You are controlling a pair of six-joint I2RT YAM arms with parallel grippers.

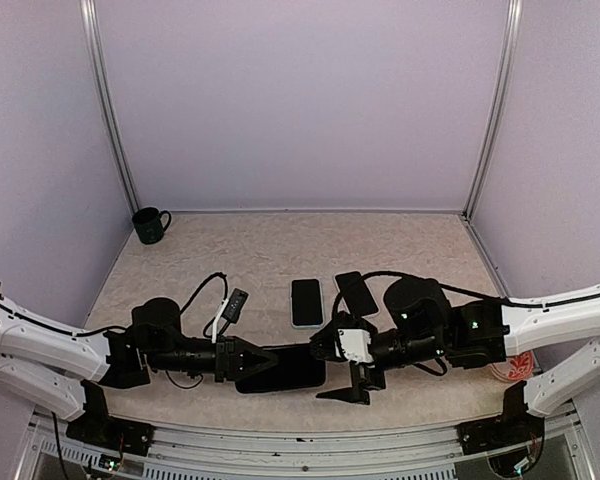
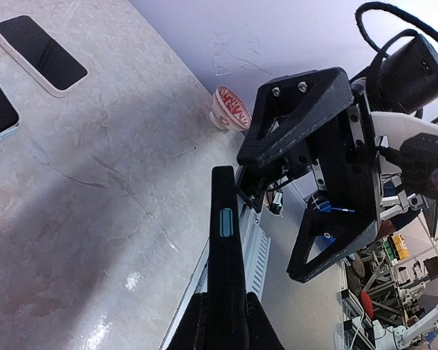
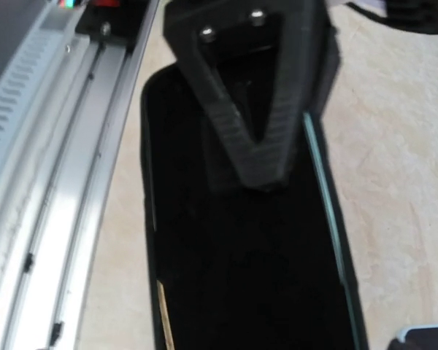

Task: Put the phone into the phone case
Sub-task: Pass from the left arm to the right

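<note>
My left gripper (image 1: 242,358) (image 2: 225,306) is shut on one end of a black phone case (image 1: 283,370) (image 2: 225,219) with a teal side button. It holds the case level, just above the table's front edge. In the right wrist view the case (image 3: 241,277) shows a glossy black face inside a teal-edged rim; I cannot tell whether a phone sits in it. My right gripper (image 1: 334,370) (image 2: 270,215) stands wide open at the case's other end. One finger (image 3: 248,95) hangs over that end without touching it. Two dark-screened phones (image 1: 306,302) (image 1: 356,293) lie flat on the table behind.
A dark green mug (image 1: 151,225) stands at the back left corner. A red and white cup (image 1: 520,365) (image 2: 230,109) sits by the right arm. The metal front rail (image 3: 58,146) (image 2: 257,251) runs just below the case. A black cable (image 1: 205,295) loops over the left arm.
</note>
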